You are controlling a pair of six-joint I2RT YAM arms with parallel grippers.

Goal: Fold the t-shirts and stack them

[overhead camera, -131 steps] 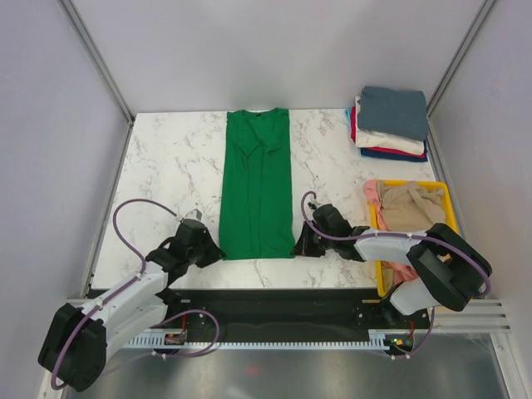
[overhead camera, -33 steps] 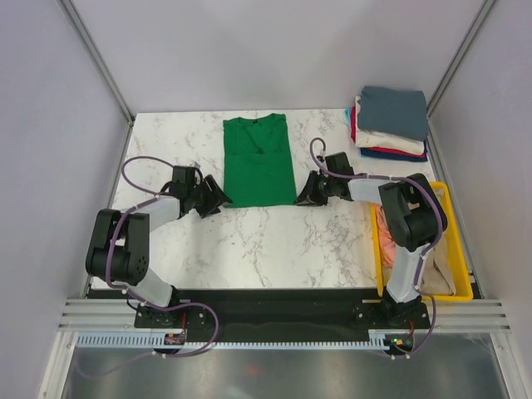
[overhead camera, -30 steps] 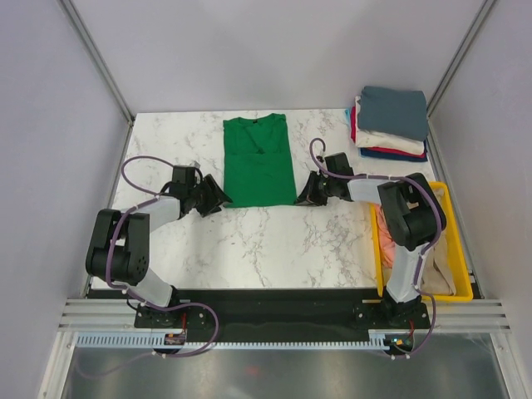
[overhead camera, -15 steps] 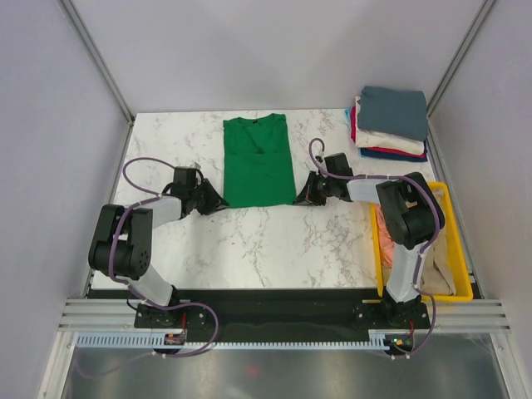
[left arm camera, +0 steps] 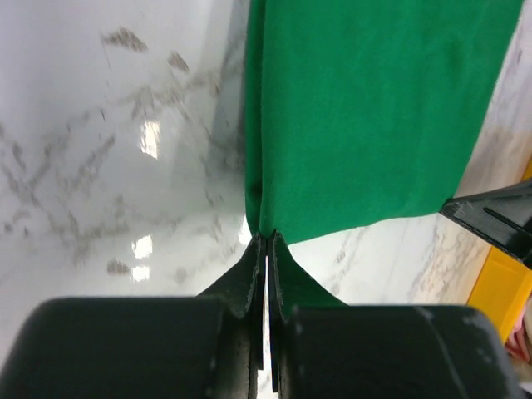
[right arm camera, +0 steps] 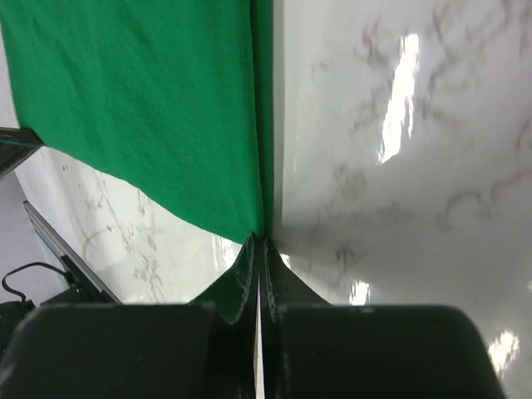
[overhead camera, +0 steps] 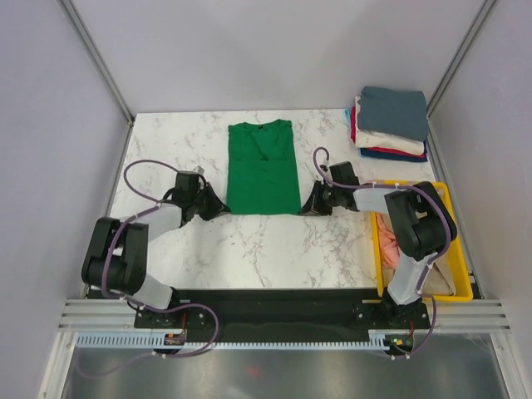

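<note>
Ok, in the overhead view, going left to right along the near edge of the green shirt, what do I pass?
Left end effector, pinching the near left corner → green t-shirt → right end effector, pinching the near right corner → yellow bin.

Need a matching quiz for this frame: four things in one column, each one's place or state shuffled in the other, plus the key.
Things
1. green t-shirt
2. stack of folded shirts
3. yellow bin
4. left gripper

Place or state
A. far right corner of the table
B. shut on a near corner of the green t-shirt
C. lying flat mid-table
D. along the near right edge

Pairs: 1-C, 2-A, 3-D, 4-B
</note>
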